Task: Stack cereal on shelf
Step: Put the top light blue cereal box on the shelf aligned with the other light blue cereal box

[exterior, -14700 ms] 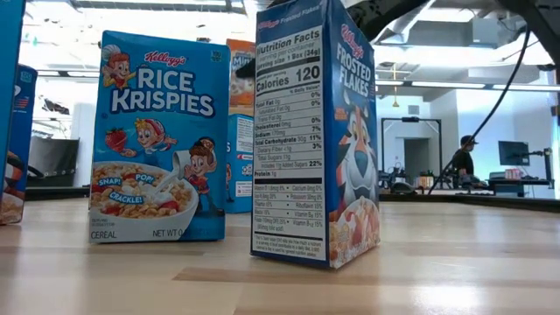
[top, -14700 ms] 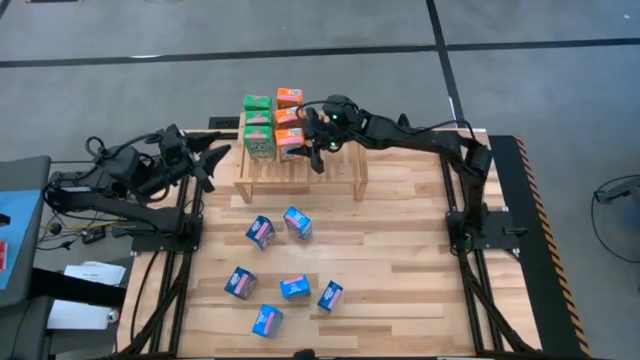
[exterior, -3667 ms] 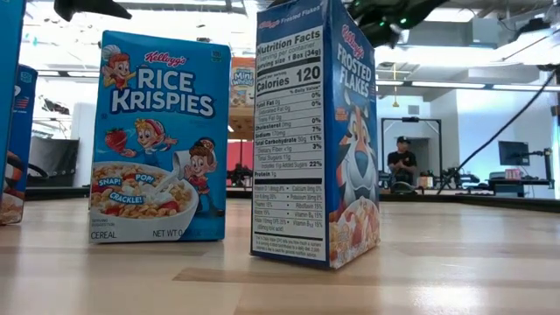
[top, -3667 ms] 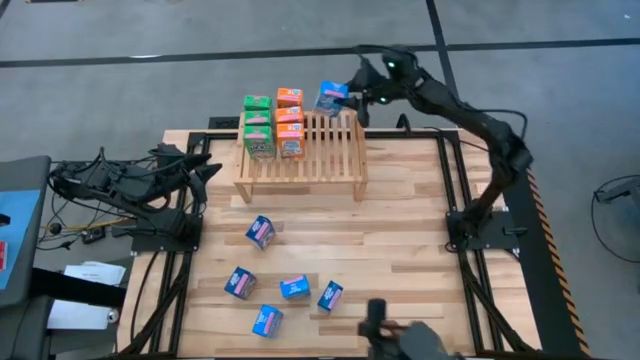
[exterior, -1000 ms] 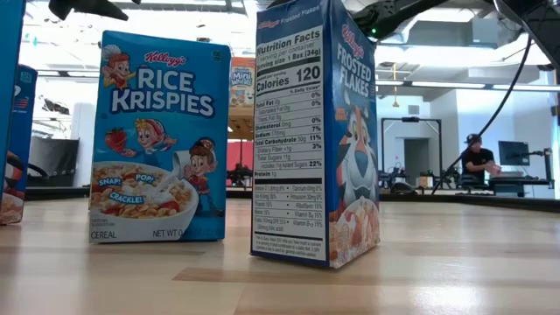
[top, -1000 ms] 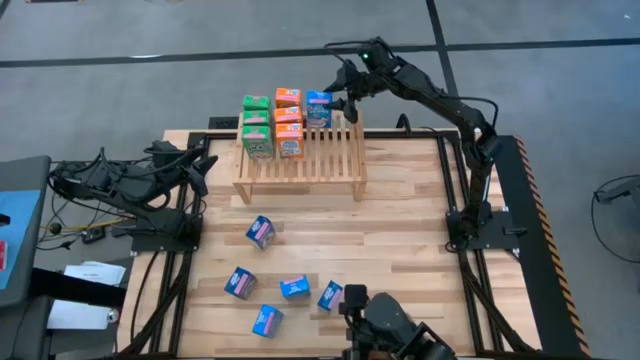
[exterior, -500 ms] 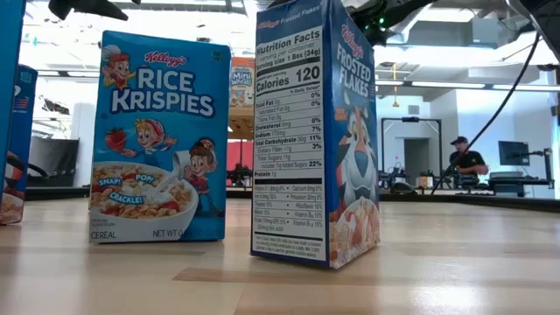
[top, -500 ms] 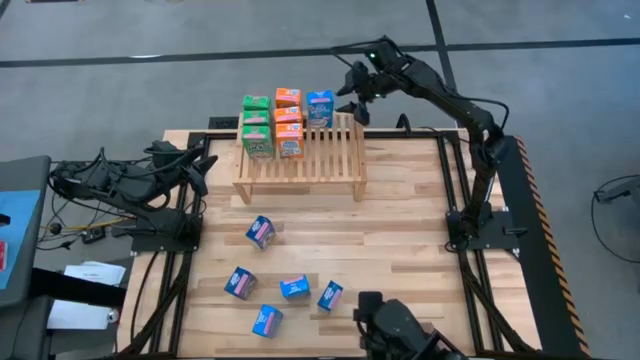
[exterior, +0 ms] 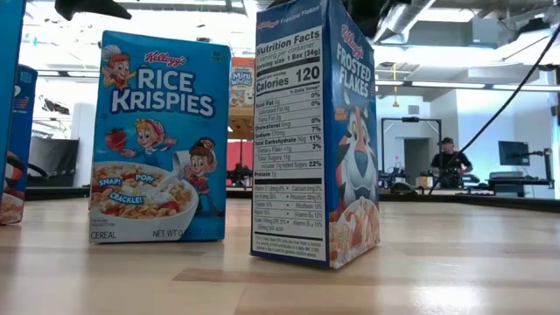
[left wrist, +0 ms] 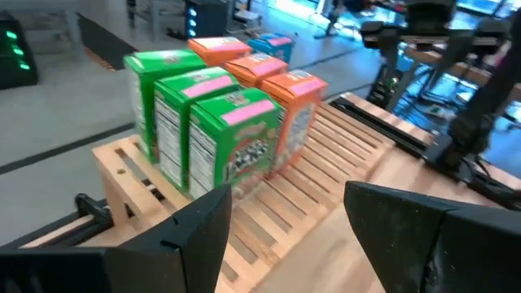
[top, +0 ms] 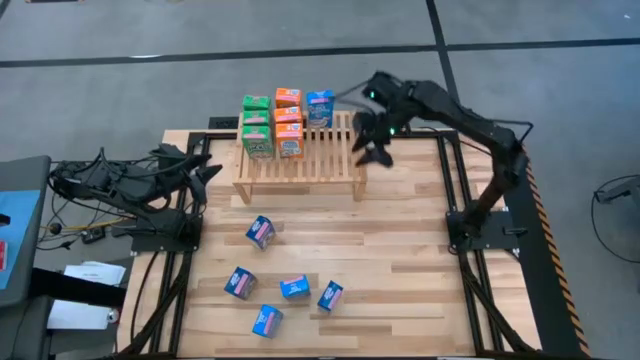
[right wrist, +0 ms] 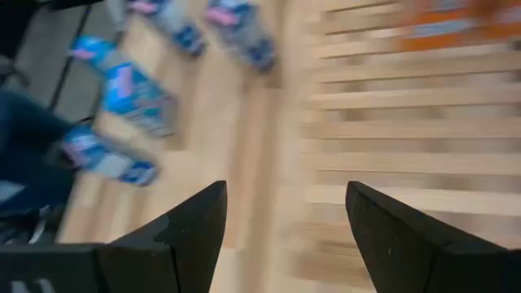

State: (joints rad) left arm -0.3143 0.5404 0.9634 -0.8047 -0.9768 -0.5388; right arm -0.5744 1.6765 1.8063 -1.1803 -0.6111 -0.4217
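Shelf (top: pixel 300 160) sits at the table's (top: pixel 400 260) far edge, left of centre. On its slats: green boxes (top: pixel 258 126) in the left column, orange boxes (top: pixel 290 122) next to them, one blue box (top: pixel 320 106) at the back just beside the orange ones; the right part of the slats is bare. Five more blue boxes (top: pixel 290 288) stand loose on the near half of the table, one (top: pixel 260 232) closer to the shelf than the rest. Low view: Rice Krispies box (exterior: pixel 159 138) and Frosted Flakes box (exterior: pixel 317 136) upright on the wood.

Right gripper (top: pixel 374 148) hangs over the shelf's right end, fingers apart, holding nothing; its wrist view looks down on slats and loose blue boxes, blurred. Left gripper (top: pixel 200 175) waits off the shelf's left side by the table edge, fingers apart, empty.

A person (exterior: pixel 448 163) stands in the room far behind.
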